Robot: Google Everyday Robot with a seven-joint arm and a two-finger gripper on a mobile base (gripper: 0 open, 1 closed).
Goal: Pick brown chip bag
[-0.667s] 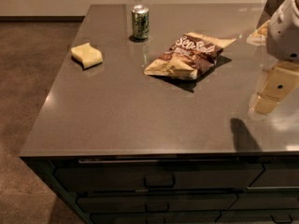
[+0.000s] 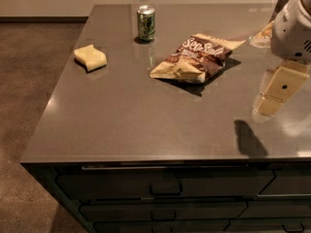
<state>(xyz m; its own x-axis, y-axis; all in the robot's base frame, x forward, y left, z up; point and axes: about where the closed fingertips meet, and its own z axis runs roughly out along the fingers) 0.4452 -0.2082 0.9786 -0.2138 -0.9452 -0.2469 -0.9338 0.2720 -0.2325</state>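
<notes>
The brown chip bag (image 2: 199, 57) lies flat on the dark countertop (image 2: 146, 120), crinkled, with tan ends and white "Sea Salt" script. My gripper (image 2: 270, 103) hangs from the white arm at the right edge of the view. It is above the counter, to the right of the bag and a little nearer the front, and apart from the bag. Its shadow falls on the counter near the front edge.
A green drink can (image 2: 146, 23) stands upright behind and to the left of the bag. A pale yellow folded sponge (image 2: 91, 57) lies near the counter's left edge. Drawers with handles (image 2: 165, 188) sit below the front edge. Partly hidden objects sit at the far right.
</notes>
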